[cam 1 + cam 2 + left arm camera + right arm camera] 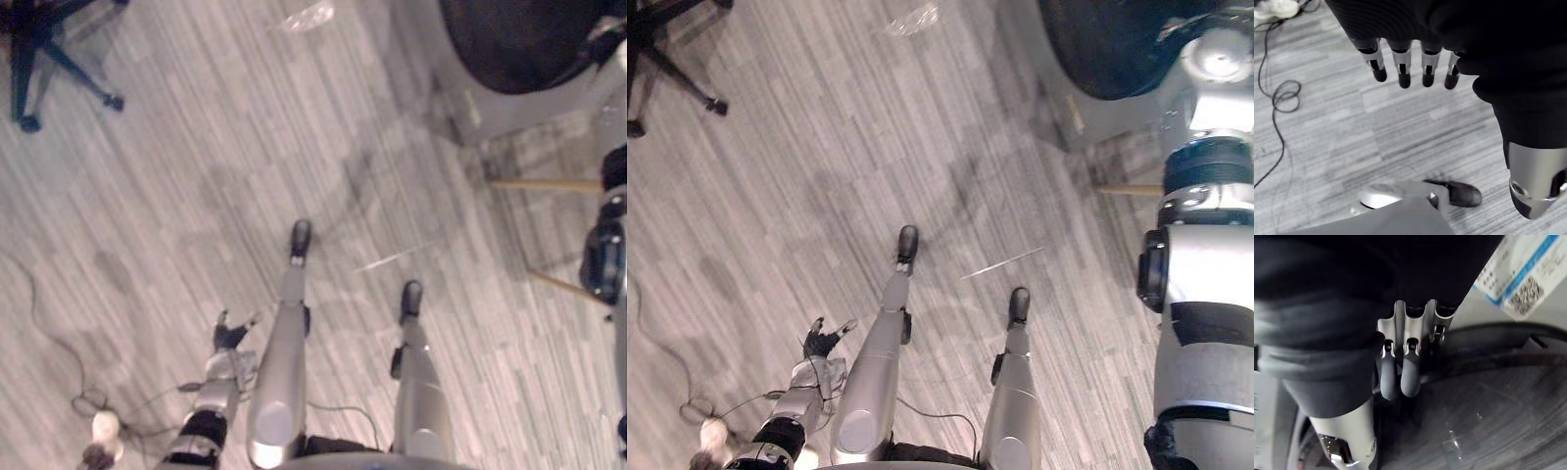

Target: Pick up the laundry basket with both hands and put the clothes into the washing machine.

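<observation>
At the far left a chair (pixel 29 29) stands on the wooden floor (pixel 196 176), well apart from the robot. The left robot hand (pixel 820 341) hangs low at the robot's left side, over bare floor. In its wrist view the fingers (pixel 1402 63) are straight and relaxed, and the hand is released and carries nothing.

Further right, ahead of the robot and on its right, is the washer (pixel 519 44), its dark round door shut and facing the room. The right arm reaches up along the right edge of the head views toward that door. The right robot hand (pixel 1405 333) is just at the dark rim of the shut door. Its fingers (pixel 1410 377) are loosely extended and point inward. Nothing is held between them and the thumb, so this hand is released too.

Neither robot hand holds a basket or clothes, and where the basket lies cannot be told. The washer lies up and to the right of the robot. The right arm is much the nearer to it, and the left robot hand is well apart from it on the other side. Any work at the drum therefore looks likely to fall to the right side, and the left would have to cross the body to help.
</observation>
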{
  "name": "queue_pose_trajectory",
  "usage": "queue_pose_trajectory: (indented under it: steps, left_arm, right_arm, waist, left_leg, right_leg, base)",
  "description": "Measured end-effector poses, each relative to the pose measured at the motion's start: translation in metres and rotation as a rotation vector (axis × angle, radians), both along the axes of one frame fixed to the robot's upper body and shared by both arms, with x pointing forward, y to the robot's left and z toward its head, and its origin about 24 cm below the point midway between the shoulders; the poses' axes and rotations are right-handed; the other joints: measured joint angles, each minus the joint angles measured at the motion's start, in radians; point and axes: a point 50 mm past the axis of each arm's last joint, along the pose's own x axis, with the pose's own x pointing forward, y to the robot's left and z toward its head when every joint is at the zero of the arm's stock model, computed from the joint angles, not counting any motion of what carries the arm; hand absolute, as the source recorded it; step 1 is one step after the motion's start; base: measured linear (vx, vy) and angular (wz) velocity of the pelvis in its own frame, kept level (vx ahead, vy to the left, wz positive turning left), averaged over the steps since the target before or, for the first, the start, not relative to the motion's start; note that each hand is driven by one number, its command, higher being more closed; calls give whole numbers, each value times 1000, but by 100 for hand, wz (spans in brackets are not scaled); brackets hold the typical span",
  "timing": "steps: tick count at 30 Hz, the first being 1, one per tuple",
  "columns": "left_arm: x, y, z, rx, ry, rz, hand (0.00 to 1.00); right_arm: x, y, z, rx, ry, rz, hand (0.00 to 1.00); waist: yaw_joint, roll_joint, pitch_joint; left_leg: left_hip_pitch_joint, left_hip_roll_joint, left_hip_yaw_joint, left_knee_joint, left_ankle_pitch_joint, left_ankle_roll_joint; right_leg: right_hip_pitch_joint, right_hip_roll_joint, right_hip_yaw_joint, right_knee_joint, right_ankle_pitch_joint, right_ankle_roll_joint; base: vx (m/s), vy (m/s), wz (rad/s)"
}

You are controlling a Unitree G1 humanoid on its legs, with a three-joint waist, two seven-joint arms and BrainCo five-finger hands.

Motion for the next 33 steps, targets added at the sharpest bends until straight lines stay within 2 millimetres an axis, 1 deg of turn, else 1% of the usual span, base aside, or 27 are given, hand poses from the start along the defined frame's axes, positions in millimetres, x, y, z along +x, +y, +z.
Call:
queue_pose_trajectory:
  steps: [1, 3, 5, 7, 9, 11, 12, 14, 16, 17, 19, 20, 21, 22, 24, 25, 26, 27, 28, 29, 30, 31, 32, 33]
  left_arm:
    - [2, -2, 2, -4, -17, -3, 0]
    - [10, -15, 12, -54, -84, -8, 0]
    - [13, -21, 16, -78, -115, -6, 0]
    - [14, -22, 18, -90, -125, 4, 0]
    - [13, -24, 17, -104, -121, 13, 0]
    - [12, -22, 15, -121, -111, 48, 0]
    - [11, -21, 13, -124, -102, 63, 0]
    - [11, -19, 9, -130, -73, 91, 0]
    - [10, -19, 3, -128, -28, 106, 0]
    - [9, -19, 2, -126, -22, 110, 0]
    - [7, -21, -1, -122, 7, 113, 0]
    - [7, -21, -1, -120, 12, 110, 0]
    - [6, -21, -2, -113, 22, 107, 0]
    - [6, -21, -3, -113, 25, 108, 0]
    - [1, -12, -7, -101, 58, 151, 0]
    - [0, -9, -7, -91, 66, 156, 0]
    - [-2, -5, -9, -83, 78, 170, 0]
    - [-5, -2, -11, -73, 97, 177, 0]
    - [-7, -1, -13, -67, 108, 179, 0]
    - [-13, 4, -16, -55, 129, 184, 0]
    - [-19, 7, -20, -33, 160, 178, 0]
    - [-21, 8, -22, -20, 177, 168, 0]
    - [-22, 13, -23, 2, 189, 154, 0]
    - [-22, 17, -22, 19, 194, 140, 0]
  right_arm:
    - [-2, -2, 2, 5, -8, -1, 0]
    - [-12, -10, 14, 5, -52, -12, 0]
    - [-16, -9, 20, 10, -95, 4, 0]
    - [-18, -2, 22, -22, -127, 27, 0]
    - [-17, 0, 19, -22, -118, 36, 0]
    - [-17, 5, 12, -7, -129, 72, 0]
    - [-17, 12, 7, 6, -148, 106, 0]
    - [-14, 33, -10, 41, -181, 199, 0]
    - [-13, 76, -42, 44, -210, 348, 0]
    - [-13, 87, -50, 48, -210, 388, 0]
    - [-12, 132, -90, 67, -156, 531, 0]
    - [-12, 137, -98, 74, -142, 548, 0]
    - [-13, 144, -110, 81, -119, 563, 0]
    - [-14, 147, -118, 94, -105, 570, 0]
    - [-17, 159, -156, 144, -23, 614, 0]
    - [-19, 160, -167, 158, 1, 620, 0]
    - [-25, 161, -184, 177, 35, 633, 0]
    - [-32, 160, -202, 180, 77, 644, 0]
    - [-36, 161, -210, 181, 98, 651, 0]
    - [-42, 160, -227, 195, 145, 656, 0]
    - [-49, 157, -244, 205, 190, 646, 0]
    - [-52, 154, -252, 207, 211, 638, 0]
    - [-60, 150, -268, 215, 258, 621, 0]
    - [-69, 148, -286, 244, 310, 613, 0]
  waist:
    - [1, 2, -1]
    - [21, 13, -3]
    - [20, 22, -1]
    - [10, 23, -1]
    - [8, 24, -2]
    - [6, 24, -2]
    - [6, 24, -2]
    - [2, 24, -2]
    - [-8, 24, -4]
    - [-8, 23, -5]
    - [-12, 22, -18]
    - [-11, 22, -18]
    - [-9, 20, -19]
    - [-9, 19, -19]
    - [-11, -5, -32]
    - [-11, -14, -36]
    - [-13, -24, -41]
    - [-25, -31, -45]
    - [-35, -36, -48]
    - [-53, -54, -65]
    - [-64, -72, -94]
    - [-68, -80, -105]
    - [-81, -104, -128]
    - [-92, -131, -147]
  left_leg:
    - [-9, -2, -5, 0, 0, 0]
    - [-56, -4, -10, 0, -1, 2]
    - [-84, -3, -10, 0, -1, 2]
    - [-95, -3, -7, 0, 5, 5]
    - [-89, -2, -7, 0, 6, 4]
    - [-83, 8, -7, 0, 6, 5]
    - [-77, 11, -7, 0, 8, 5]
    - [-52, 13, -3, 0, 10, 8]
    - [-3, 12, 7, 0, 9, 9]
    - [9, 13, 11, 0, 7, 10]
    - [45, 14, 15, 0, 3, 11]
    - [53, 14, 14, 0, 3, 11]
    - [65, 13, 14, 0, 0, 11]
    - [72, 11, 11, 0, -7, 16]
    - [89, 10, 16, 0, -11, 14]
    - [95, 10, 21, 0, -12, 14]
    - [108, 10, 25, 0, -11, 14]
    - [125, 12, 30, 0, -12, 13]
    - [136, 13, 33, 0, -15, 9]
    - [149, 13, 40, 0, -21, 2]
    - [154, 14, 45, 0, -27, -6]
    - [158, 14, 46, -1, -37, -18]
    - [161, 14, 57, -1, -76, -65]
    - [162, 7, 74, 8, -70, -63]
  right_leg:
    - [-7, -1, -3, 0, 0, 1]
    - [-48, -2, -15, 3, -1, 2]
    - [-67, -2, -28, 6, -1, 4]
    - [-76, -3, -42, 16, -2, 4]
    - [-76, -3, -54, 30, -2, 4]
    - [-72, 0, -60, 37, -2, 4]
    - [-66, 3, -63, 38, -2, 4]
    - [-44, 4, -64, 39, -2, 4]
    - [-5, 5, -62, 47, -3, 3]
    - [3, 6, -60, 50, -3, 3]
    - [34, 8, -51, 53, -5, 0]
    - [44, 8, -50, 53, -7, -1]
    - [57, 7, -50, 53, -14, -3]
    - [65, 6, -50, 54, -18, -6]
    - [78, 3, -44, 54, -30, -7]
    - [80, 3, -38, 53, -34, -11]
    - [89, 3, -26, 52, -42, -15]
    - [103, 3, -23, 51, -42, -15]
    - [110, 3, -19, 51, -43, -15]
    - [115, 3, -6, 51, -44, -15]
    - [114, 3, 5, 47, -47, -21]
    - [114, 3, 9, 43, -47, -23]
    - [113, -2, 21, 32, -43, -30]
    - [111, -21, 38, 16, -45, -30]
  base:
    - [60, 33, 13]
    - [42, 29, 4]
    - [55, 31, 9]
    - [100, 47, 7]
    - [74, 33, 2]
    - [87, 25, 3]
    - [77, 5, 3]
    - [79, 7, 3]
    - [75, 11, 2]
    - [57, 8, -3]
    - [43, 2, 2]
    - [22, 3, 10]
    - [5, 7, 12]
    - [-2, 9, 12]
    - [-20, 4, 0]
    - [-37, -12, -10]
    - [-36, -20, -9]
    - [-35, -22, -9]
    - [-42, -18, -14]
    - [-43, -22, -22]
    - [-36, -26, -23]
    - [-17, -39, -20]
    - [2, -36, -18]
    - [16, -30, -29]
